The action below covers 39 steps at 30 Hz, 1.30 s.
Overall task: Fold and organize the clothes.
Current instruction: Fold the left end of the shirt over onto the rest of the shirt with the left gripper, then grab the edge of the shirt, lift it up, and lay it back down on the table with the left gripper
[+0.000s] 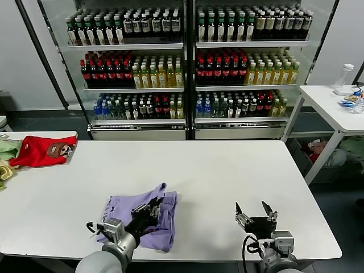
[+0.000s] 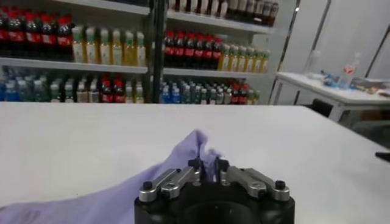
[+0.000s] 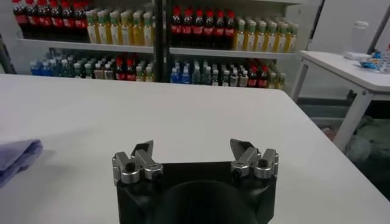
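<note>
The lavender T-shirt (image 1: 122, 206) lies bunched and partly folded on the white table (image 1: 216, 170) near the front edge, left of centre. My left gripper (image 1: 154, 206) is over its right part, shut on a raised fold of the cloth. In the left wrist view the cloth (image 2: 183, 152) peaks between the closed fingertips of the left gripper (image 2: 207, 164). My right gripper (image 1: 253, 209) is open and empty above the table at the front right, apart from the shirt. The right wrist view shows the right gripper (image 3: 194, 146) with spread jaws, and a shirt edge (image 3: 15, 155) far off.
A red garment (image 1: 40, 151) with a brownish print lies at the table's far left, beside green and yellow cloths (image 1: 5, 152). Glass-door coolers full of bottles (image 1: 187, 68) stand behind the table. A second white table (image 1: 335, 105) stands at the right.
</note>
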Tool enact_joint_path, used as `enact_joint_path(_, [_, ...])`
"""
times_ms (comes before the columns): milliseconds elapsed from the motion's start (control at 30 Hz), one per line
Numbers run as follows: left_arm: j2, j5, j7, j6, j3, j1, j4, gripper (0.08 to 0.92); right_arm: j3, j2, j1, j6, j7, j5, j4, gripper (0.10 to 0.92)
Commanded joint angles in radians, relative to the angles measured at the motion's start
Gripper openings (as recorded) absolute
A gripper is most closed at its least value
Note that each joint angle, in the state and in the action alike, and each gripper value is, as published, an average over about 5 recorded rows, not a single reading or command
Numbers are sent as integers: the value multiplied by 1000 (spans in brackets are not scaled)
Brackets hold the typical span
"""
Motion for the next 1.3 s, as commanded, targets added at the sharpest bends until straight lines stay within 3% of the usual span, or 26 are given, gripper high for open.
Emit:
enact_joint_path(33, [-74, -9, 58, -154, 31, 0, -22, 358, -2, -1, 2, 0, -1, 1, 4, 823])
enact_joint_path(167, [-33, -7, 62, -202, -108, 49, -77, 470, -9, -5, 12, 0, -2, 3, 2, 823])
enact_joint_path(367, [61, 70, 65, -170, -414, 188, 27, 643, -38, -4, 41, 0, -3, 3, -8, 823])
enact_joint_path(600, [59, -16, 38, -119, -509, 240, 144, 810, -48, -5, 55, 0, -3, 3, -15, 823])
enact_joint_path(800, [61, -231, 83, -101, -545, 208, 218, 823, -46, -5, 54, 0, -3, 1, -19, 823])
enact_joint_path(1067, [50, -226, 164, -92, -513, 203, 228, 823, -38, -7, 54, 0, -3, 1, -17, 823])
enact_joint_path(1300, [49, -203, 173, -94, -481, 172, 252, 823, -32, -6, 48, 0, -3, 1, -15, 823])
